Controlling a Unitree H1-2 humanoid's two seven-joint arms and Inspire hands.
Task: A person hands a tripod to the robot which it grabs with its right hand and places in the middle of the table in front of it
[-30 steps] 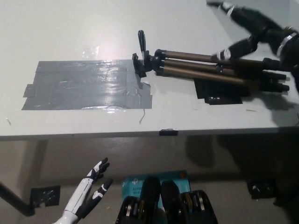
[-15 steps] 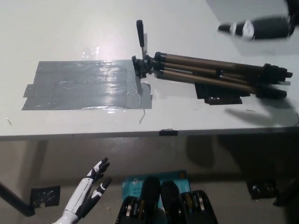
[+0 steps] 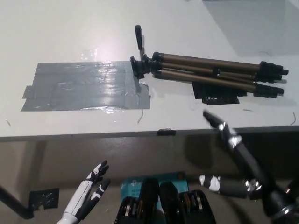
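Bronze-coloured metal tubes make up the legs of the tripod [image 3: 205, 74], which lies flat on the white table [image 3: 70, 28], folded, its legs bundled together and running toward 3 o'clock. Black plastic feet cap the leg ends near the table's right side; the black head sits at the other end, with a slim black handle rising from it toward 12 o'clock. The head touches the right edge of a broad patch of grey tape [image 3: 86, 86], glossy, wrinkled and roughly rectangular, with ragged corners and a loose strip curling off at its lower right. Under the tripod legs, partly covered by them, lies a black rectangular patch [image 3: 217, 95]; what it is made of is hard to tell.

The black right hand [image 3: 229, 158] reaches over the table's front edge at about 4 o'clock, well apart from the tripod, fingers spread and holding nothing. It is blurred, and its arm is cut off by the picture's lower right corner. The white left hand [image 3: 91, 186] rests at about 7 o'clock, low in the picture, its dark-tipped fingers apart and empty; its forearm runs out of the bottom edge.

On the floor, a teal object [image 3: 140, 182] is mostly hidden, its print unreadable.
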